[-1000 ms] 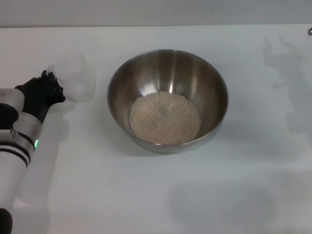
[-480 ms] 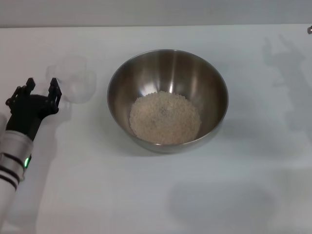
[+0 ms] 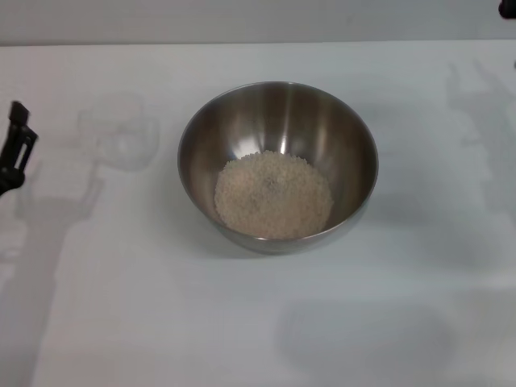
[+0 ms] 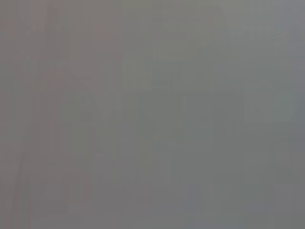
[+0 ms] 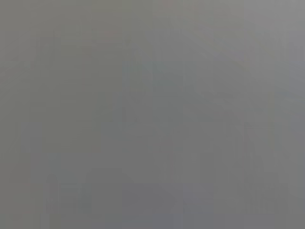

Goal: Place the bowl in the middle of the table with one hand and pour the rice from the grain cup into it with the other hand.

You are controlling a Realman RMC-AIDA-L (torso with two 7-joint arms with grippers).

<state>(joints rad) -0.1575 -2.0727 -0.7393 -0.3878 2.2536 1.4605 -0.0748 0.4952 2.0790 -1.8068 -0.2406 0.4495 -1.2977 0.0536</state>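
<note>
The bowl (image 3: 278, 121) stands on the table (image 3: 242, 322) near its middle, seen in the head view. The rice (image 3: 273, 193) lies in a heap in the bowl's bottom. The grain cup (image 3: 121, 133) stands upright and empty on the table, left of the bowl and apart from it. My left gripper (image 3: 11, 149) is at the far left edge, away from the cup, open and holding nothing; one finger (image 3: 18, 114) shows. A dark bit of my right gripper (image 3: 508, 8) shows at the far right corner. Both wrist views show only plain grey.
The table's far edge (image 3: 258, 42) runs along the top of the head view, with a grey wall behind it.
My left gripper let go of the grain cup and drew back to the left, now half out of view. The cup stays on the table. The bowl and rice have not moved.
</note>
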